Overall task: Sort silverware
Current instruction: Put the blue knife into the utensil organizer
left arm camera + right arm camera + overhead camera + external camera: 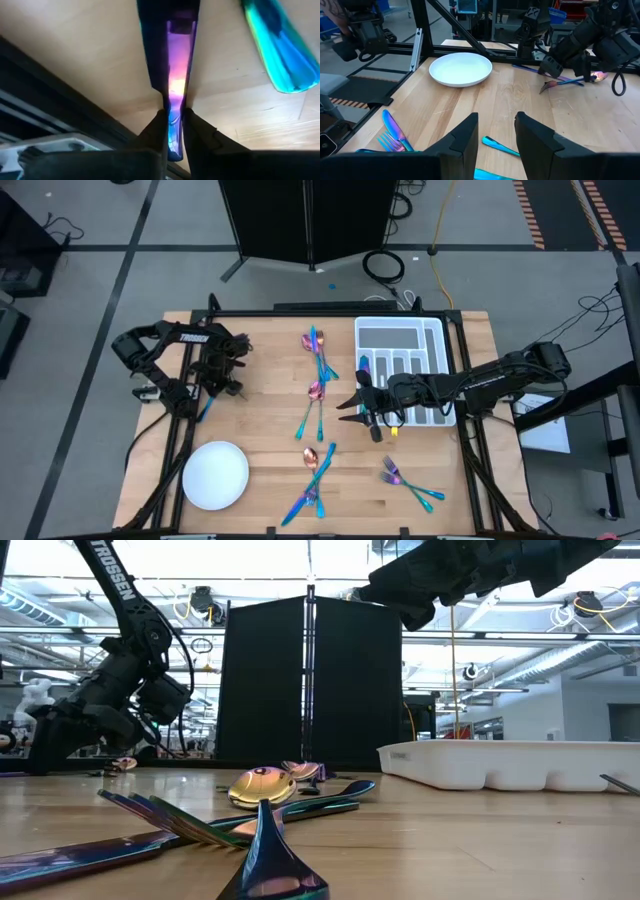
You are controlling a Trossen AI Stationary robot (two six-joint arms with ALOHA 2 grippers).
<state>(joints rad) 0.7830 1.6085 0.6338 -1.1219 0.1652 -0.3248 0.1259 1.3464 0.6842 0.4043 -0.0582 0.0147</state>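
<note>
Left gripper (pixel 207 402) sat at the left side of the light wooden tabletop (pixel 260 360), above the round white plate (pixel 215 474), its fingers (pixel 155 132) closed on the handle end of one iridescent purple-blue piece of silverware (pixel 172 75); in the left wrist view the handle's long axis ran straight away from the fingers, and a second teal-blue handle (pixel 282 55) lay beside it at an angle, apart from it. In the right wrist view the held piece (pixel 565 82) pointed out from that gripper with its far tip tilted down toward the wood; whether fork, spoon or knife, could not tell. Right gripper (pixel 362 406) hovered just left of the white divided plastic tray (pixel 400 370), fingers (pixel 465 135) parted with nothing between them. The rest of the iridescent rainbow silverware lay loose: a cluster near the top centre (pixel 318 352) with long axes running roughly up-down the tabletop, a spoon and slim handle mid-table (pixel 312 408) lying up-down with a slight slant, a crossed spoon-and-handle group (pixel 313 475) at the bottom centre slanting diagonally, and two forks (pixel 408 482) bottom right with tines pointing up-left. Low view showed fork tines (pixel 165 815) and a gold-toned spoon bowl (pixel 262 786) close to the camera.
</note>
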